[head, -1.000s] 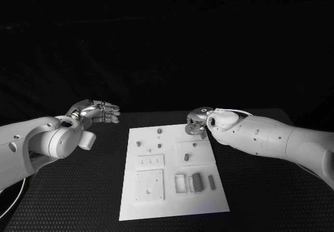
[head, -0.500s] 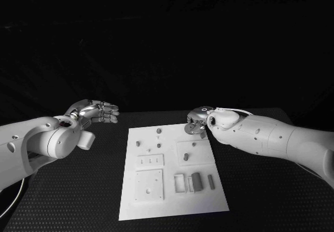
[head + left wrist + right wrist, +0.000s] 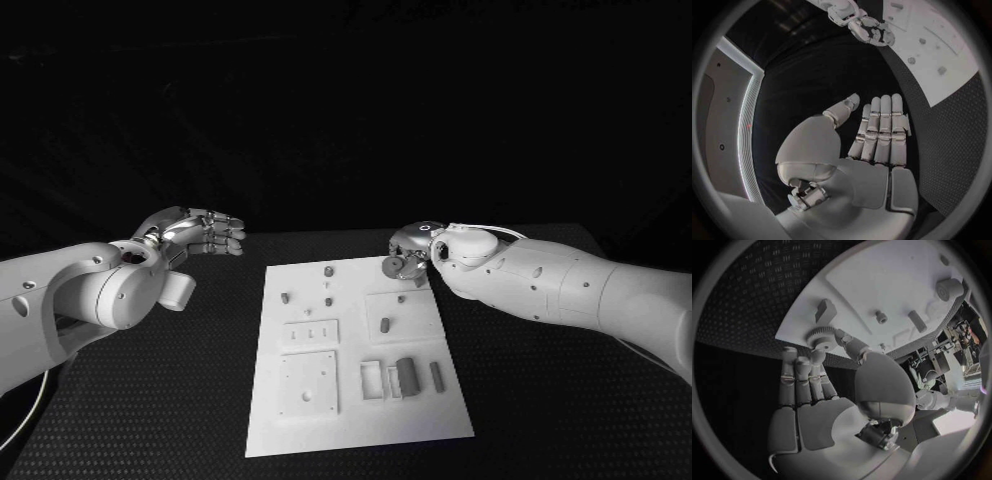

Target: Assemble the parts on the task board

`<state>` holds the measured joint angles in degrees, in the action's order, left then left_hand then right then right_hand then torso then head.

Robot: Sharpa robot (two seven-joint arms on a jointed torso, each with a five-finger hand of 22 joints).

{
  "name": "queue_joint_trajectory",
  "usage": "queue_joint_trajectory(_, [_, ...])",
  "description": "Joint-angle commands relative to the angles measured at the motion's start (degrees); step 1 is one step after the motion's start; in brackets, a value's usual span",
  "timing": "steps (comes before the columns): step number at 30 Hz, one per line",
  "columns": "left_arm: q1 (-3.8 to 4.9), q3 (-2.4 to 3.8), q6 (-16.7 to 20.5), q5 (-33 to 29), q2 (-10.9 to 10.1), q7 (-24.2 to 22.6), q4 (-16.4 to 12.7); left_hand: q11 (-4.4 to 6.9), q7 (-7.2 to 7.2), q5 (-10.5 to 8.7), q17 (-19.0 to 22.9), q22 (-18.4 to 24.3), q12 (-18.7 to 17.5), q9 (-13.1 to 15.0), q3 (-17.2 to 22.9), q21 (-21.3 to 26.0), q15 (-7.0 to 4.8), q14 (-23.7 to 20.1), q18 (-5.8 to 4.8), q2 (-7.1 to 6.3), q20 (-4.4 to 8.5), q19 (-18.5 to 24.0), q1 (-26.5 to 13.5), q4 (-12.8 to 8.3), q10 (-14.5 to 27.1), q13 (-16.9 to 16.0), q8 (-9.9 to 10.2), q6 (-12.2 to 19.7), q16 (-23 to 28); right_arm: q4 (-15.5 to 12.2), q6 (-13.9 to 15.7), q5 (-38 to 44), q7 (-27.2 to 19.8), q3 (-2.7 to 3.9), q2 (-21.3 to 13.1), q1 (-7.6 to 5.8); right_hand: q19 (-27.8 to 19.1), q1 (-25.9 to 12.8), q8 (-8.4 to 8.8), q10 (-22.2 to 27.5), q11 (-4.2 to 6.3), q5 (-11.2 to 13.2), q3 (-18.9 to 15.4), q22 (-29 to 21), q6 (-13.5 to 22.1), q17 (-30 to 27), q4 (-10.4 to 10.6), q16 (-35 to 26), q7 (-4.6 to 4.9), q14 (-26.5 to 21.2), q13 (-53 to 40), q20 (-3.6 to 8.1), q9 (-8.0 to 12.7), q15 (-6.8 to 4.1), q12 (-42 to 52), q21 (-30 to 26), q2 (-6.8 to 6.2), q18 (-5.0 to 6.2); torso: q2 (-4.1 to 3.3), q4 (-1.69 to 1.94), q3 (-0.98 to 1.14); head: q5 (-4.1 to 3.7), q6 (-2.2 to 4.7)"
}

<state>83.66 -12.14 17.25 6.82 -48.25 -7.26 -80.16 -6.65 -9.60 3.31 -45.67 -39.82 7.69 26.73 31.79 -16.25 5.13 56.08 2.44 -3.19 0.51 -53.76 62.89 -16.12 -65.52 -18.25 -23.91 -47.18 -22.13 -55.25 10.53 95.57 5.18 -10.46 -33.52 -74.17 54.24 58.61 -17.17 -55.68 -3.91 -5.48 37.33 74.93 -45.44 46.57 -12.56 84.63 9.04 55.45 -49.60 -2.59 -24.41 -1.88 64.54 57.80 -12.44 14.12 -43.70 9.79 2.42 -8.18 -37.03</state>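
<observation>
While the robot's left hand (image 3: pixel 195 230) hovers over the black textured table (image 3: pixel 159 390) in the left middle of the head view, its fingers lie straight and side by side with the thumb set a little apart, and it holds nothing; the left wrist view shows the same flat, bare palm (image 3: pixel 861 150).

The right hand (image 3: pixel 408 252) sits just right of centre in the head view, over the far right corner of the flat white rectangular task board (image 3: pixel 361 425). It pinches a small grey toothed gear (image 3: pixel 821 335) between the thumb and the fingertips, the other fingers lying straight beside one another. In the head view the gear (image 3: pixel 392 265) shows as a small round disc under the hand, just above the board's upper right part; whether it touches the board cannot be told.

On the board, small grey pegs (image 3: pixel 330 271) stand in its upper part, and a raised square plate (image 3: pixel 310 382) lies at the lower left. White open-topped trays, a thick grey cylinder and a thin grey bar are at the lower right. In the right wrist view a short grey cylinder (image 3: pixel 949 288) stands near the board's far edge, with a small block (image 3: pixel 825 310) near the gear.
</observation>
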Motion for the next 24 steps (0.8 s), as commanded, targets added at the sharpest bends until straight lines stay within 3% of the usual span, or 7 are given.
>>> queue_joint_trajectory(1, [0.04,0.04,-0.64,0.11,0.02,-0.43,-0.08,-0.20,-0.41,-0.37,-0.06,-0.06,-0.37,0.07,-0.08,0.36,0.21,0.06,0.01,-0.04,-0.10,0.06,-0.10,-0.21,-0.07,-0.06,0.33,0.10,0.23,0.00,-1.93,-0.20,-0.40,0.00,0.15,0.04,0.35,0.60,-0.13,8.06,0.06,0.07,0.06,0.99,-3.11,0.01,0.22,0.05,0.97,0.30,0.11,0.21,-0.05,-0.14,0.34,0.17,0.47,0.88,0.01,0.02,-0.01,-0.02,0.01])
queue_joint_trajectory(9, [0.04,0.04,-0.68,0.11,0.04,-0.43,-0.06,-0.20,-0.42,-0.37,-0.08,-0.07,-0.40,0.08,-0.09,0.37,0.21,0.06,0.01,-0.04,-0.11,0.06,-0.13,-0.19,-0.07,-0.09,0.35,0.11,0.24,1.38,-3.72,-0.20,-0.88,0.01,0.59,0.04,0.37,0.96,-1.57,7.49,0.91,0.08,-0.52,1.12,-5.47,0.21,-1.69,0.39,0.03,0.64,0.49,0.35,-0.61,-0.90,0.61,0.67,5.44,0.88,0.00,0.04,-0.03,-0.07,-0.05])
queue_joint_trajectory(12, [0.04,0.04,-0.69,0.11,0.03,-0.42,-0.06,-0.20,-0.42,-0.37,-0.08,-0.08,-0.41,0.08,-0.09,0.38,0.21,0.06,0.00,-0.04,-0.11,0.06,-0.13,-0.18,-0.08,-0.10,0.35,0.11,0.25,1.89,-4.10,-0.20,-0.97,0.00,0.76,0.04,0.38,0.84,-1.77,7.34,1.04,0.06,-0.61,1.11,-5.82,0.25,-2.20,0.45,-0.12,0.72,0.58,0.37,-0.70,-1.03,0.65,0.77,6.42,0.88,-0.02,0.02,0.00,-0.08,-0.05])
queue_joint_trajectory(24, [0.04,0.04,-0.75,0.11,0.12,-0.42,-0.02,-0.21,-0.42,-0.37,-0.12,-0.11,-0.48,0.10,-0.09,0.42,0.22,0.06,0.01,-0.04,-0.11,0.05,-0.13,-0.19,-0.08,-0.17,0.37,0.11,0.29,2.22,-4.65,0.21,-1.07,0.00,1.50,0.06,0.57,0.53,-2.22,6.95,1.32,0.04,-0.75,1.09,-6.62,0.37,-2.90,0.64,-0.42,0.96,0.72,0.44,-0.92,-1.26,0.77,1.00,6.77,0.88,0.00,0.04,-0.01,-0.11,-0.21])
